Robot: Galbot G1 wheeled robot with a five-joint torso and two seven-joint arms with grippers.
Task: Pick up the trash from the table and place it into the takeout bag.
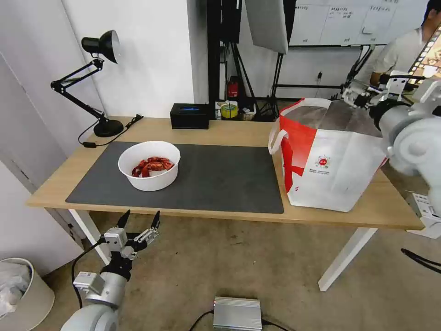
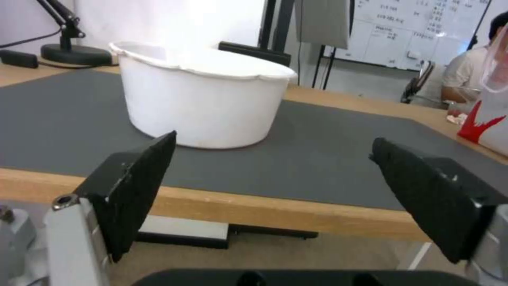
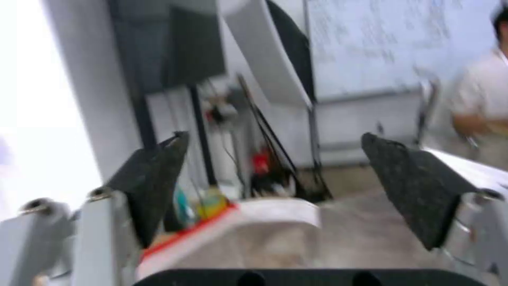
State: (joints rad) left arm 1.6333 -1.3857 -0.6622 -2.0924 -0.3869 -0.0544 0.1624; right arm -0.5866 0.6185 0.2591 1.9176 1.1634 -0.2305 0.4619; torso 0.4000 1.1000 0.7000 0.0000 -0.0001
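Left gripper (image 1: 140,219) fingers (image 2: 139,178) wide, empty

— What sort of place is this?
— A lab or studio office. A whiteboard (image 1: 349,20) covered in writing hangs on the back wall, light stands (image 1: 275,69) cluster behind the counter (image 1: 229,131), and a desk lamp (image 1: 98,50) stands by.

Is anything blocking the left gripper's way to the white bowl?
Nothing visible. The left gripper hangs open in front of the table's front edge, and only bare grey mat lies between that edge and the white bowl.
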